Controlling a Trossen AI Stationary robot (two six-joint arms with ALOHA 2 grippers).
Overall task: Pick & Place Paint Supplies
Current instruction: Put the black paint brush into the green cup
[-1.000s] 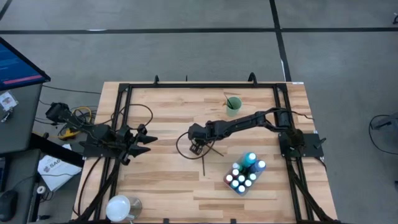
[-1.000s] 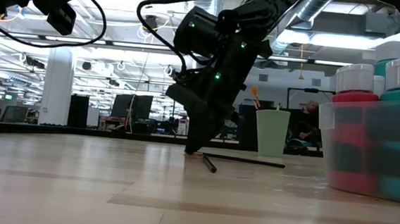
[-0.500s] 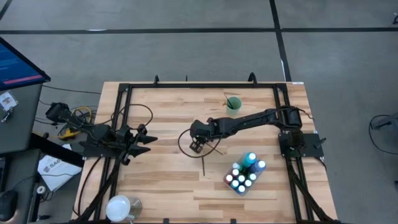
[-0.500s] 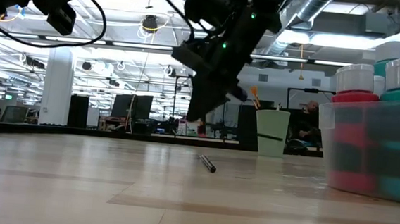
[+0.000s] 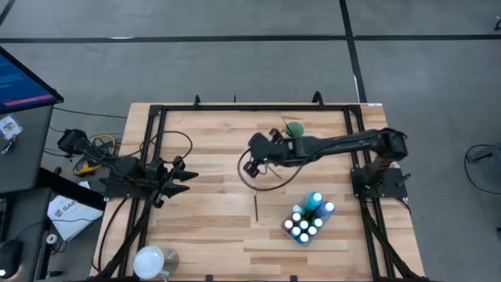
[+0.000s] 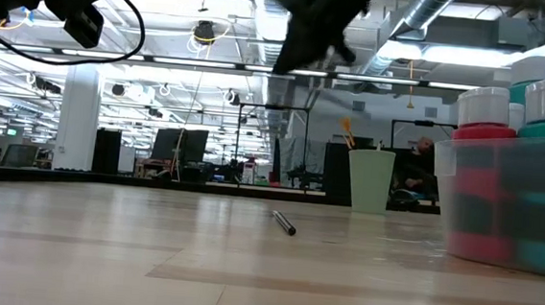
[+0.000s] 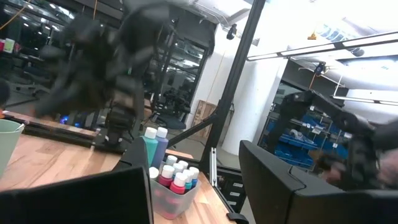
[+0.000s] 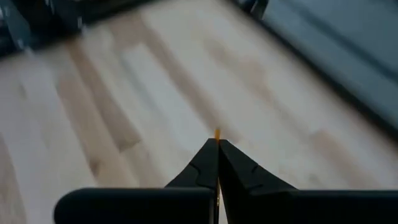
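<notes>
Your left gripper (image 5: 186, 177) waits, jaws spread and empty, at the tabletop's (image 5: 203, 227) left edge. Your right gripper (image 5: 252, 167), pinched shut on a thin paintbrush (image 8: 217, 134) (orange tip showing), hangs raised beside the green cup (image 5: 294, 131); lower it tip-down inside. Another brush (image 5: 256, 208) lies on the wood.

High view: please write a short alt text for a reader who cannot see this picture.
Seen from above, the right gripper, shut on a thin paintbrush, is raised over the middle of the wooden table, near a pale green cup. Another paintbrush lies on the table beside a clear tub of paint bottles. The left gripper waits open at the left edge.
</notes>
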